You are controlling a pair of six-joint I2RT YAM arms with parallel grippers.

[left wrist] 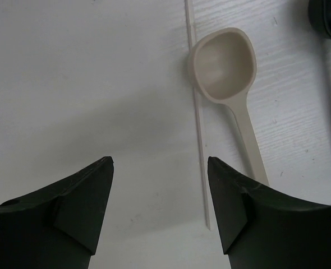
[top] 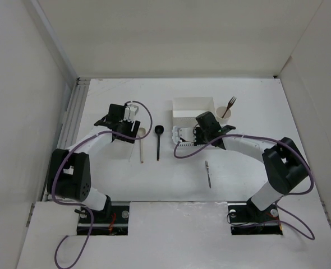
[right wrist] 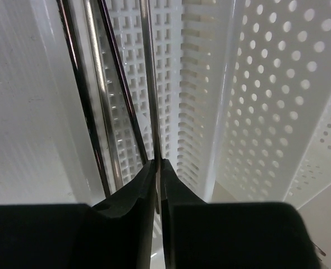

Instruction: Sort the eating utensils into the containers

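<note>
The right tool (right wrist: 159,165) pinches a thin dark stick (right wrist: 148,73), its long axis running along the perforated basket tray (right wrist: 266,84), close to the wall. The left tool (left wrist: 160,190) hangs spread over bare surface (left wrist: 70,84), beige spoon (left wrist: 227,67) beside it, bowl pointing away.

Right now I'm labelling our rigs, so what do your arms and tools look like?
The left arm and right arm have white links, black joints and a looping purple cable each. The left tool and right tool have matte black tapered fingers. No markings visible.
</note>
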